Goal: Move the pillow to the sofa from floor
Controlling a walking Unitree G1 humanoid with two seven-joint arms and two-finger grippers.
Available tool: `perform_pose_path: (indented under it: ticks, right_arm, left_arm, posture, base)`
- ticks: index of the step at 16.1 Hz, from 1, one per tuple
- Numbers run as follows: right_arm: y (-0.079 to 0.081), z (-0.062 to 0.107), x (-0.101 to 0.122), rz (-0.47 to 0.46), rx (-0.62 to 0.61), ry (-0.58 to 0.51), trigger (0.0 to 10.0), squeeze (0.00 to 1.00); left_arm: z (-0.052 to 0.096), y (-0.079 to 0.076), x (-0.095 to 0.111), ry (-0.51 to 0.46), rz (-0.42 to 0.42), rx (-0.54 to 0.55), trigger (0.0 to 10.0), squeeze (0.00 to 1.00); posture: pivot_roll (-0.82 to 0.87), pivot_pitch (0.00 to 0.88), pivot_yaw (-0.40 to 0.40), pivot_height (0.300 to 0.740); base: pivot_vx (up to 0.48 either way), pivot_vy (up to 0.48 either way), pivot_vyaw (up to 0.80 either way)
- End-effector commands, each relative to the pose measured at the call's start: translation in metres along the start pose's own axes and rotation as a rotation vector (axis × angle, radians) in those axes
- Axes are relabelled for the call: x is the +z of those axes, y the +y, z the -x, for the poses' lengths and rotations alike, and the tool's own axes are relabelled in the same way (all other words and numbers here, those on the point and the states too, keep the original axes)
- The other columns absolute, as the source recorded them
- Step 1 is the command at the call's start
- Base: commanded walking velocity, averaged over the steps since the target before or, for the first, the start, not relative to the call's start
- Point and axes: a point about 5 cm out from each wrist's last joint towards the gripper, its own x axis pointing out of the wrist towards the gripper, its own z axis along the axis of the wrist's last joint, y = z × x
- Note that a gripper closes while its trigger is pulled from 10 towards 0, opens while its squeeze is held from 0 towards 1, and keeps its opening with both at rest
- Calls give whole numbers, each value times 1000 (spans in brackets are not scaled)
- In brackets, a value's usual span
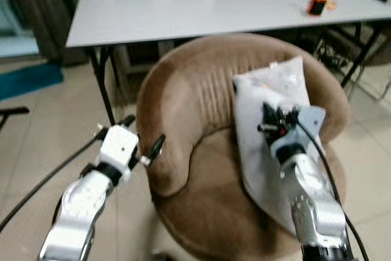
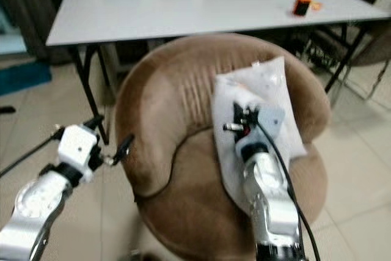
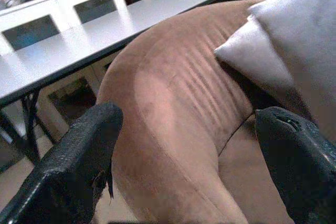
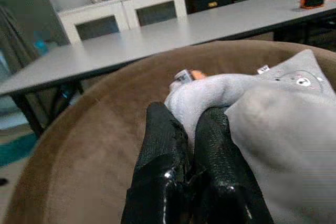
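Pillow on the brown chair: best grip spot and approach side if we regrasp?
Probably the pillow top-left corner, approached from the open front. It leans on the chair backrest, so that edge is exposed. The right gripper already pinches there.

A home living room: a round brown velvet armchair (image 1: pixel 201 151) stands on pale floor tiles (image 1: pixel 36 145) before a long white folding table (image 1: pixel 201 7), with a white 2-door sideboard (image 4: pixel 126 11) behind.

A long grey table (image 1: pixel 201 7) on black legs runs across the top of the frame, with a small orange object (image 1: pixel 317 3) at the upper right. The floor (image 1: pixel 43 145) has pale beige tiles; a teal rug (image 1: pixel 27 79) lies at the left edge. White cabinets (image 4: pixel 123 11) stand behind.
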Motion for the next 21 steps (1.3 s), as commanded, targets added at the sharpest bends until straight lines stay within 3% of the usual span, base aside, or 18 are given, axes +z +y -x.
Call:
perform_pose_path:
  ticks: [1, 5, 8, 11, 15, 18, 19, 20, 21]
  right_arm:
    - [0, -4, 6, 5, 33, -21, 10000, 0]
    - [6, -22, 11, 18, 96, -14, 10000, 0]
    - [12, -49, 20, -10, 160, -9, 10000, 0]
    - [17, -70, 29, 25, 198, -3, 10000, 0]
    - [7, -97, 10, 107, 93, 98, 10000, 0]
    - [8, -106, 0, 19, 48, 159, 10000, 0]
    - [10, -107, -7, -17, 37, 194, 10000, 494]
    - [10, -107, -7, -17, 37, 194, 10000, 494]
    - [10, -106, -16, -32, 31, 240, 10000, 1000]
  left_arm:
    - [-2, -7, 2, -6, -3, -52, 10000, 0]
    - [0, -7, 1, 5, -30, -118, 10000, 0]
    - [6, -9, 1, 15, -38, -190, 10000, 0]
    - [12, -14, 3, 20, -32, -243, 10000, 0]
    - [16, -21, 4, 24, -23, -289, 10000, 0]
    - [17, -21, 5, 30, -26, -309, 10000, 0]
    - [17, -21, 5, 35, -28, -318, 10000, 0]
    - [17, -21, 5, 35, -28, -318, 10000, 0]
    - [16, -22, 5, 38, -28, -327, 10000, 0]
  posture:
    - [-28, 0, 8, 740]
    - [-10, 0, -4, 740]
    - [4, 0, -14, 740]
    - [13, 0, -28, 740]
    - [28, 0, -38, 740]
    - [42, 0, -37, 740]
    - [46, 2, -36, 740]
    - [46, 2, -36, 740]
    - [54, 8, -37, 740]
  base:
    - [0, 0, 0]
    - [0, 0, 0]
    - [0, 0, 0]
    - [0, 0, 0]
    - [0, 0, 0]
    - [0, 0, 0]
    - [0, 0, 0]
    - [0, 0, 0]
    - [0, 0, 0]
